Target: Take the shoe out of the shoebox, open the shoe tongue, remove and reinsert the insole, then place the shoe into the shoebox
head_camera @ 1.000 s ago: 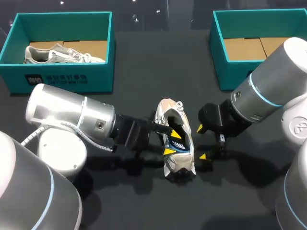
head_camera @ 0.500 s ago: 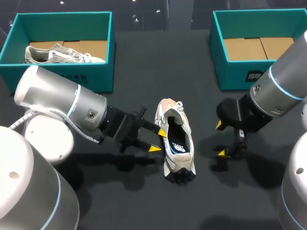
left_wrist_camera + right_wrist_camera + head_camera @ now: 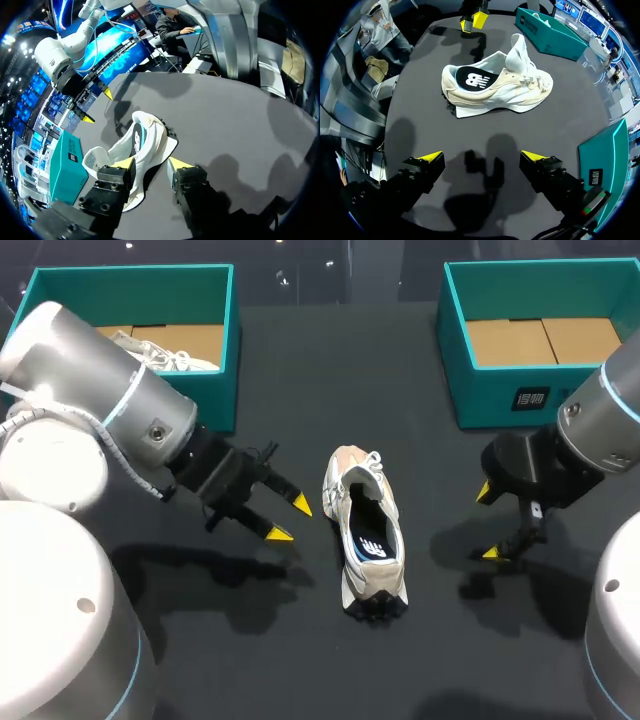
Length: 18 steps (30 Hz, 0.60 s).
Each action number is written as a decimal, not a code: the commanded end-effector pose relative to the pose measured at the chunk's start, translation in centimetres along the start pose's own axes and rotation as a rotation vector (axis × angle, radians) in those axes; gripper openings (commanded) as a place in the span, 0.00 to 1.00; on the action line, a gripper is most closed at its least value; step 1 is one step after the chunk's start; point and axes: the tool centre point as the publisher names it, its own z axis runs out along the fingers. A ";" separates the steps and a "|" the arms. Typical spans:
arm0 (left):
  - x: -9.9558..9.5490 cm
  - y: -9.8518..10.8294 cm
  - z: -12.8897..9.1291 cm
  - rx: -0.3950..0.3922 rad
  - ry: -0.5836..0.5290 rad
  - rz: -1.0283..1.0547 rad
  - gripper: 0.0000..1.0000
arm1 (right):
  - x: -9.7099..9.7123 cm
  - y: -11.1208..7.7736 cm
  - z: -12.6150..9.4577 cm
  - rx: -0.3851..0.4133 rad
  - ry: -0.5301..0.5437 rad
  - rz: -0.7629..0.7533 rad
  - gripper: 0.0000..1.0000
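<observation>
Between left gripper (image 3: 289,519) and right gripper (image 3: 487,522), both empty and spread, lies the shoe (image 3: 365,530).

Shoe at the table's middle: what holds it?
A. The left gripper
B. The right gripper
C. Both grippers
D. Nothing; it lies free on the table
D: the shoe rests on the table, with the left gripper and right gripper both open and apart from it on either side.
</observation>
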 end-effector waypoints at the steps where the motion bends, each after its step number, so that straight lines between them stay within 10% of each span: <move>1: 0.3 -0.4 -4.5 -0.027 0.119 0.024 0.00 | 0.3 -0.1 -0.2 -0.001 -0.003 -0.001 1.00; 18: 0.2 -0.1 -6.3 -0.047 0.239 0.074 0.00 | 0.3 -0.1 -0.2 -0.001 -0.003 -0.001 1.00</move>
